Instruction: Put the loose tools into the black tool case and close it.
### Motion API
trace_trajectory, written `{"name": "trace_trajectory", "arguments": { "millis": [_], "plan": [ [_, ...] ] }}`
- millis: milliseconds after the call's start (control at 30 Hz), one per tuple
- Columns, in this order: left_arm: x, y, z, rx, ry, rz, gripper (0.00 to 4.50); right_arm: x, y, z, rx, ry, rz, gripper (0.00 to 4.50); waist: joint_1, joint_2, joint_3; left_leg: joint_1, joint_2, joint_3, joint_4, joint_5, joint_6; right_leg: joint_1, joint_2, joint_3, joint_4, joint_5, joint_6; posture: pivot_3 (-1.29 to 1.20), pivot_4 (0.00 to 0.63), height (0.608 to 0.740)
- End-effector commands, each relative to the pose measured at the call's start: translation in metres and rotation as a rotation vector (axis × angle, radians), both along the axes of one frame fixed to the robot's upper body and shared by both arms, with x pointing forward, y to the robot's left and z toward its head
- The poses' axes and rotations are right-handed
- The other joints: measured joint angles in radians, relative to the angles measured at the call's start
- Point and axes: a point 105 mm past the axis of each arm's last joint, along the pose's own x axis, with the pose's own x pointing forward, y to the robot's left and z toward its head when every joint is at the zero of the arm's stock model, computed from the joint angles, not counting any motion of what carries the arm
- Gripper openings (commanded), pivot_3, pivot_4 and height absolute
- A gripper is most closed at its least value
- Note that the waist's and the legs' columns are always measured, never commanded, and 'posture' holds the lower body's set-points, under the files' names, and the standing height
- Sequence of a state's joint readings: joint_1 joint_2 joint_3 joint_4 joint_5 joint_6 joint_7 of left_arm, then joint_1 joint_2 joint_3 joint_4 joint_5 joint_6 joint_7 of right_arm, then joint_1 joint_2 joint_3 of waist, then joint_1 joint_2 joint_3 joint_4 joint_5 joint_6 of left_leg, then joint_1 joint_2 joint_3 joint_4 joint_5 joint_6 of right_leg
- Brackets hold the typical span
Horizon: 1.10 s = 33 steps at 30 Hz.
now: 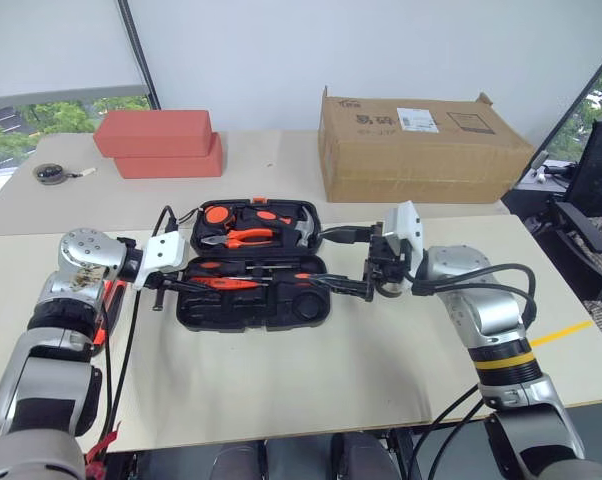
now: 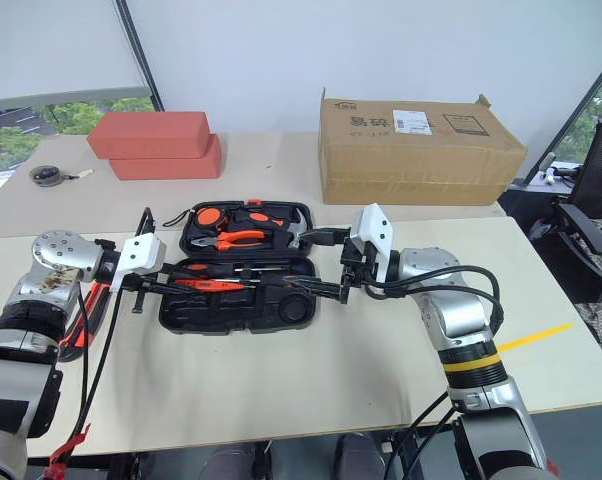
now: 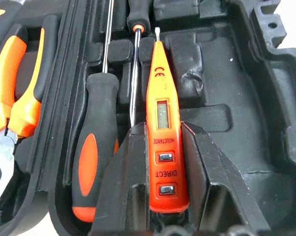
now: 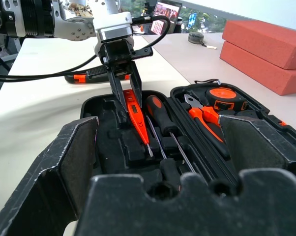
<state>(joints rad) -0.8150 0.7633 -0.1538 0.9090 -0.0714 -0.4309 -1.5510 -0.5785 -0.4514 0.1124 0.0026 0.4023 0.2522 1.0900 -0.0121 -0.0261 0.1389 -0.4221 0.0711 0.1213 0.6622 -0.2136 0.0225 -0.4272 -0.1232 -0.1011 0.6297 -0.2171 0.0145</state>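
Pinched between the two black fingers of the left end effector [image 3: 168, 196] is a slim orange screwdriver [image 3: 163, 128] with a small grey display window and two silver buttons on its flat plastic body; its thin metal tip points away from the fingers, over the moulded recesses of the black plastic tool case [image 1: 253, 268]. Just beside it in the case lies a steel-shaft screwdriver with a black-and-orange handle [image 3: 94, 162], and a second steel shaft runs close between the two. Farther along the same side, orange-handled pliers [image 3: 13, 98] sit in the other half of the case. From the opposite side, the right end effector [image 1: 349, 262] reaches in level toward the case with its two black fingers spread wide, one at the right end of each half, holding nothing. The case lies open flat on the pale beige worktop [image 1: 361, 360], hinged halves side by side, with the pliers and a steel hammer [image 1: 299, 226] in the far half and the screwdrivers in the near half. An orange-black utility knife [image 4: 91, 74] lies on the worktop beside the left arm, outside the case. Well behind the case, at the back of the worktop, stand two stacked red rectangular boxes [image 1: 161, 142] to the left, a round grey tape measure [image 1: 51, 174] beyond them, and a brown cardboard box [image 1: 421, 148] to the right.
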Motion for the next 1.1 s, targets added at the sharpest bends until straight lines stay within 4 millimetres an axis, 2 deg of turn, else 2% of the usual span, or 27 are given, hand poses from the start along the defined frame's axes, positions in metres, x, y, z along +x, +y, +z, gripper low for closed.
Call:
{"name": "trace_trajectory", "arguments": {
  "millis": [33,500,567,600,733,967,1033,1100],
  "plan": [
    [-0.004,0.008,-0.010,0.079,0.034,0.000,0.48,-0.002,0.000,0.014,0.004,-0.061,0.011,4.50,0.000,0.000,0.000,0.000,0.000,0.000,0.000,0.000,0.000,0.000,0.000,0.000,0.000,0.000,0.000,0.00,0.150,0.713],
    [-0.001,0.008,-0.016,0.126,0.061,0.021,0.48,-0.002,0.003,0.014,0.001,-0.062,0.025,4.50,-0.001,0.000,0.000,0.002,0.000,0.000,0.000,0.000,0.000,0.002,0.000,0.000,0.001,0.000,0.000,0.00,0.150,0.713],
    [0.001,0.006,-0.014,0.110,0.050,0.028,1.50,-0.001,0.003,0.014,0.001,-0.062,0.023,4.50,-0.001,0.000,0.000,0.002,0.000,0.000,0.000,0.000,0.000,0.002,0.000,0.000,0.001,0.000,0.000,0.00,0.150,0.713],
    [0.003,0.005,-0.011,0.097,0.031,0.036,1.71,-0.001,0.003,0.014,0.000,-0.064,0.021,4.50,-0.001,0.000,0.000,0.002,0.000,0.000,0.000,0.000,0.000,0.002,0.000,0.000,0.001,0.000,0.000,0.00,0.150,0.713],
    [0.010,0.000,0.008,0.015,-0.042,0.048,3.19,-0.001,0.003,0.013,0.000,-0.063,0.019,4.50,-0.001,0.000,0.000,0.002,0.000,0.000,0.000,0.000,0.000,0.002,0.000,0.000,0.001,0.000,0.000,0.00,0.150,0.713],
    [-0.003,-0.007,0.068,-0.268,-0.069,0.009,3.19,-0.002,0.002,0.012,0.000,-0.061,0.016,4.50,-0.001,0.000,0.000,-0.001,0.000,-0.001,0.000,0.000,0.000,0.000,0.000,0.000,0.000,0.000,0.000,0.00,0.150,0.713],
    [-0.004,-0.011,0.075,-0.331,-0.080,0.016,3.19,-0.001,0.002,0.012,0.000,-0.060,0.017,4.50,-0.001,0.000,0.000,-0.001,0.000,-0.001,0.000,0.000,0.000,0.000,0.000,0.000,0.000,0.000,0.001,0.00,0.150,0.713],
    [-0.006,-0.017,0.069,-0.342,-0.077,0.023,2.67,-0.001,0.004,0.011,0.000,-0.059,0.020,4.50,-0.001,0.000,0.000,0.000,0.000,-0.001,0.000,0.000,0.000,0.001,0.000,0.000,0.000,0.000,0.001,0.00,0.150,0.713]
  ]
}}
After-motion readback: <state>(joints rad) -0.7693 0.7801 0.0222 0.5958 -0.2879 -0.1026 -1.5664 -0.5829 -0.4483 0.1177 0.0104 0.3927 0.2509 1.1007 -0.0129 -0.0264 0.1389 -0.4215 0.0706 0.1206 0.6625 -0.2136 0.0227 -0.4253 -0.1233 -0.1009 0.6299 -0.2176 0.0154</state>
